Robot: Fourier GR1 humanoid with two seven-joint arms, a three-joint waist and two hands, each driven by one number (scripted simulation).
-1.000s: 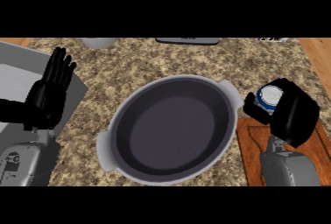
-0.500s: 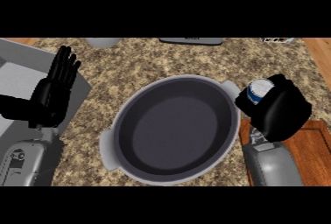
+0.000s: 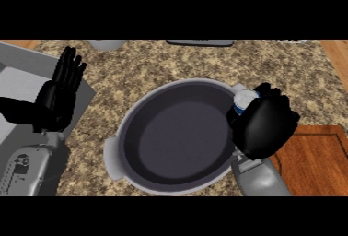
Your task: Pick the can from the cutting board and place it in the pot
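My right hand is curled round the can, a blue can with a silver top of which only the upper part shows past my fingers. Hand and can hang over the right rim of the large grey pot, whose dark inside holds nothing. The wooden cutting board lies at the lower right, partly under my right forearm. My left hand rests open at the left edge, fingers up.
A grey sink or appliance fills the left side. A small grey bowl and a dark flat object sit at the counter's back edge. The speckled granite counter surrounds the pot.
My right hand has carried the can leftward from above the cutting board to over the pot's right rim. The left hand has stayed put.
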